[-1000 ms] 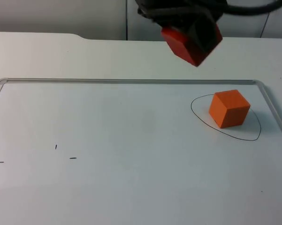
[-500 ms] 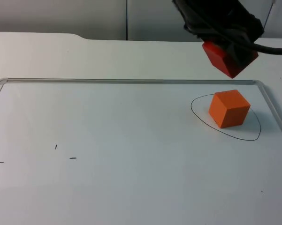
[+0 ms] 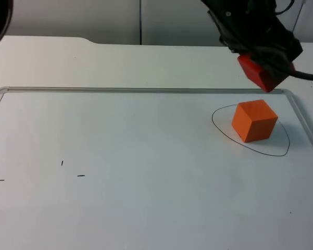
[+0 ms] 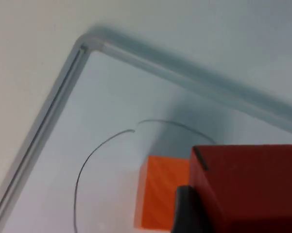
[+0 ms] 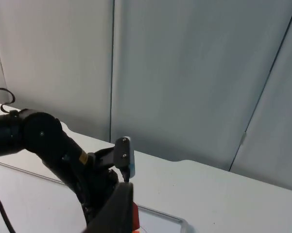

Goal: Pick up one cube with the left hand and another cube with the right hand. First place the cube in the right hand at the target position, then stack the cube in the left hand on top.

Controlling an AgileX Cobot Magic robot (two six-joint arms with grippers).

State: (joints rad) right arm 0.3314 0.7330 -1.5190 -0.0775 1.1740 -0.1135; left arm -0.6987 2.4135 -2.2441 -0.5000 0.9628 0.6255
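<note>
An orange cube [image 3: 254, 121] sits on the whiteboard inside a hand-drawn oval [image 3: 271, 154] at the right. My left gripper [image 3: 264, 67] reaches across from the back, shut on a red cube [image 3: 263, 73] that hangs just above and slightly behind the orange one, not touching it. In the left wrist view the red cube [image 4: 252, 189] is close up between the fingers, with the orange cube [image 4: 160, 191] partly hidden beneath it. My right gripper [image 5: 117, 208] waits raised at the right, facing the partition wall and the left arm.
The whiteboard's raised metal rim [image 3: 146, 90] runs along the back and curves round the right corner [image 4: 82, 46] near the oval. A few short pen marks [image 3: 80, 175] lie on the board's left half. Beyond the rim is white table top [image 3: 120, 62].
My left gripper has carried the red cube rightward and a little down, from behind the board's middle to just above the orange cube. The orange cube has not moved.
</note>
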